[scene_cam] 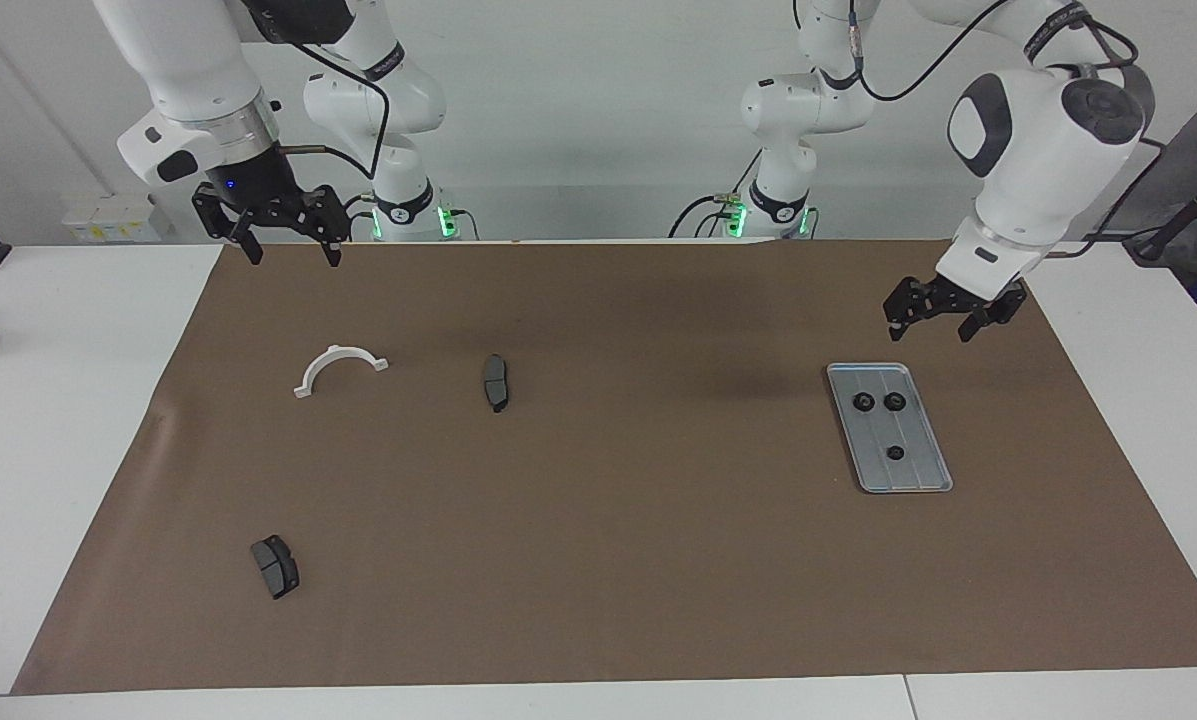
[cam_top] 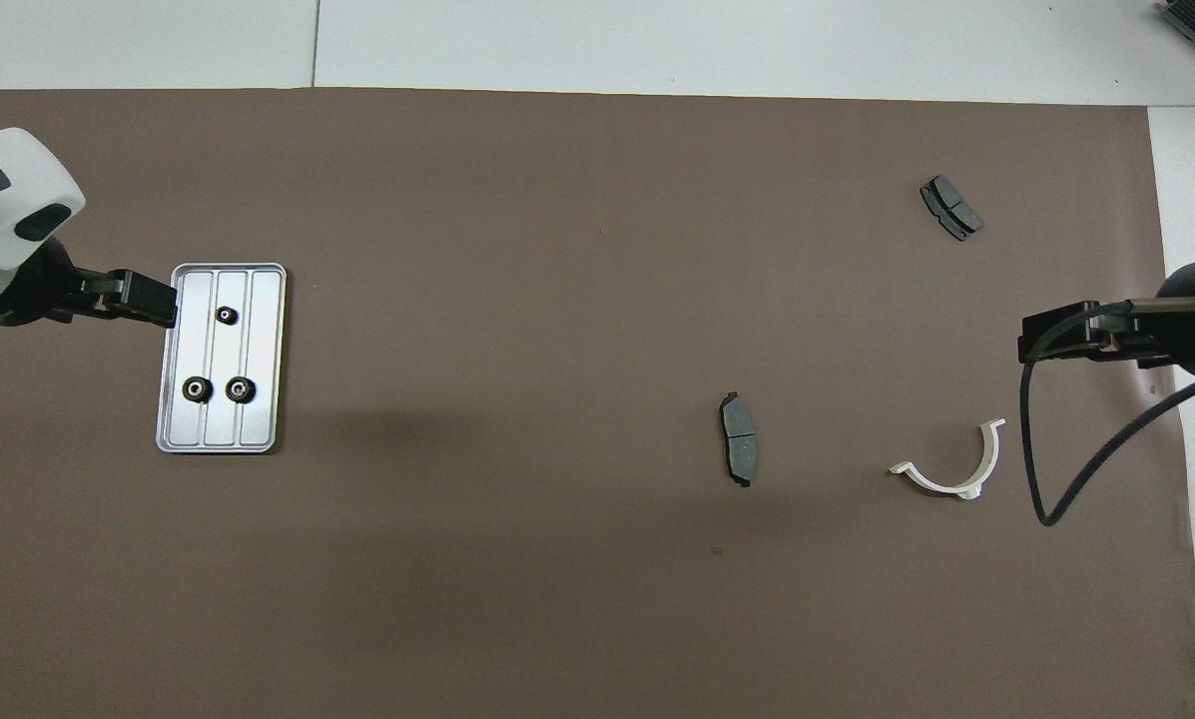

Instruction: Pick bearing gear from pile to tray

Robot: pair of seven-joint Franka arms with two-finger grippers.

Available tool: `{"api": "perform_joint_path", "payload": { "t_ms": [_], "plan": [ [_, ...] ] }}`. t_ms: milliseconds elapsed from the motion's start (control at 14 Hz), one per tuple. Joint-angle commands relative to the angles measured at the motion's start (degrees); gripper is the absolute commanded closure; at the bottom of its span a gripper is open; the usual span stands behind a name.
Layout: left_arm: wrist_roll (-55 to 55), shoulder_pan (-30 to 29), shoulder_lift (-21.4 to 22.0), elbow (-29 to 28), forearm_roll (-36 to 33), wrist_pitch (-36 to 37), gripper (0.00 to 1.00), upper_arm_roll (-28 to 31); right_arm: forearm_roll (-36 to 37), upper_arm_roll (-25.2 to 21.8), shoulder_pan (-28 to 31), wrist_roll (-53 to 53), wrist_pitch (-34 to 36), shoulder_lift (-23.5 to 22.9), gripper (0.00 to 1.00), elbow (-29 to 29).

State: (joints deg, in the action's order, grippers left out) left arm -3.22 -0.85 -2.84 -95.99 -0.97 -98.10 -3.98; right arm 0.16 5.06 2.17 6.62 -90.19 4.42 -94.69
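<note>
Silver-grey tray [scene_cam: 920, 476] holds three black rings [scene_cam: 895, 401]; left claw [scene_cam: 939, 318] and right claw [scene_cam: 288, 238] gape, empty.

Two white glossy arms with rounded joint housings, dark grey end caps on the joints. Black two-finger grippers: left gripper [scene_cam: 941, 317], right gripper [scene_cam: 289, 238]. Metallic silver ring and small blue light just above the right gripper. Black cables looped along both arms. Green lights at both bases

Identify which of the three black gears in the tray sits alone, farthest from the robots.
The small gear in the tray; the other two gears sit side by side nearer the robots.
</note>
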Motion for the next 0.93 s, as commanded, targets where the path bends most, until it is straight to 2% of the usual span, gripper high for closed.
{"api": "perform_joint_path", "payload": {
  "t_ms": [0, 286, 429, 857],
  "plan": [
    [-0.8, 0.4, -0.4, 5.9, 0.3, 7.8, 0.0, 0.5, -0.1, 0.5, 0.7, 0.0, -1.0, 1.4, 0.0, -1.6],
    [-0.5, -0.4, 2.5, 5.9, 3.3, 8.8, 0.0, 1.2, -0.2, 0.5, 0.7, 0.0, -0.9, 1.4, 0.0, -1.6],
    [-0.1, -0.4, 2.5, 5.9, 4.8, 9.4, 0.0, 1.5, -0.2, 0.5, 0.7, 0.0, -0.8, 1.4, 0.0, -1.6],
    [-0.6, -0.1, 3.4, 8.4, 3.1, 13.9, 0.0, 0.8, -0.2, 0.4, 0.8, 0.0, -0.7, 1.4, 0.0, -1.8]
  ]
}}
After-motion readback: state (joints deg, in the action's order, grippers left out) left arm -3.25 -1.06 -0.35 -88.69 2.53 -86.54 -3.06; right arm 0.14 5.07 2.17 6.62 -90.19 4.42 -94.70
